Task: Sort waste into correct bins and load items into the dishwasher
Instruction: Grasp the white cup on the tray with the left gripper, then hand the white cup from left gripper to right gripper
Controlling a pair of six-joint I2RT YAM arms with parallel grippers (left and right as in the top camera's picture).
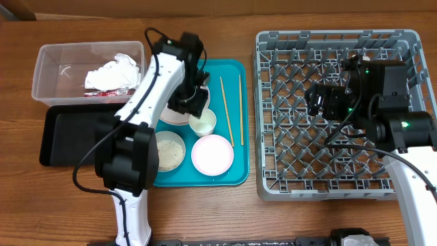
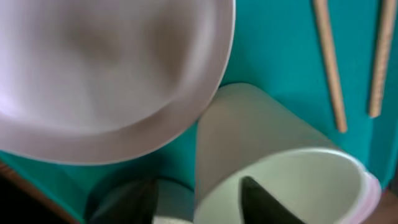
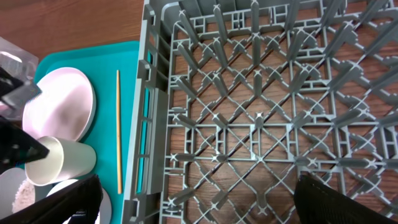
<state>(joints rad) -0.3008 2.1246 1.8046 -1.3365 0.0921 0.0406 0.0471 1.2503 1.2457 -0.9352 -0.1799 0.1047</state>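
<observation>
My left gripper (image 1: 193,104) is low over the teal tray, at the small white cup (image 1: 203,123). In the left wrist view one finger is inside the cup (image 2: 280,168) and the other outside its wall, with a gap showing, and the gripper (image 2: 205,202) is closing. The white plate (image 2: 106,74) lies just beyond. Two chopsticks (image 1: 226,109) (image 1: 240,109) lie on the tray's right side. A bowl with rice grains (image 1: 171,151) and an empty bowl (image 1: 212,154) sit at the tray's front. My right gripper (image 3: 196,199) is open and empty above the grey dish rack (image 1: 273,102).
The clear tub (image 1: 51,58) at the back left holds the crumpled napkin (image 1: 116,68) and the red-and-white wrapper (image 1: 102,92). The black tray (image 1: 68,137) lies in front of it. The teal tray (image 1: 235,174) sits between the bins and the rack.
</observation>
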